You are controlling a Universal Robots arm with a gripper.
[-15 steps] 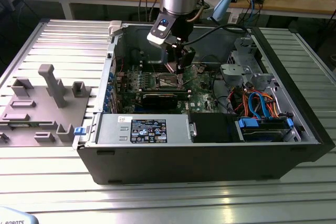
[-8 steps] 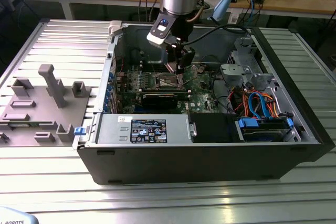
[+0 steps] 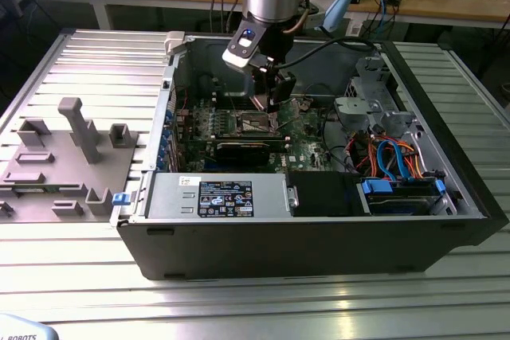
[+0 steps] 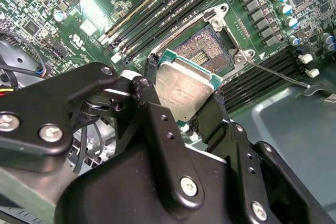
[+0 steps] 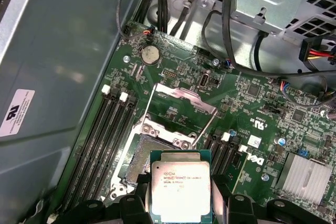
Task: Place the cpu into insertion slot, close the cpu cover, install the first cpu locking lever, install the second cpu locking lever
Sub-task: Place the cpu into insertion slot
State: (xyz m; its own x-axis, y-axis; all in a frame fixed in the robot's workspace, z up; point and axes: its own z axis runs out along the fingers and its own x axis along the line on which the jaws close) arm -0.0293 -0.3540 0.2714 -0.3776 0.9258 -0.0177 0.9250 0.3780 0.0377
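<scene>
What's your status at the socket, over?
Gripper shut on cpu. Chip hovering at insertion slot, not seated. Hinged cpu cover open, off the slot.

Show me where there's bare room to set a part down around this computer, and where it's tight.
Free: the ribbed table in front of the case, and the strip behind the grey fixture at the exterior view's left. Crowded: inside the case, where the claw holds the cpu near the insertion slot, beside cables.
</scene>
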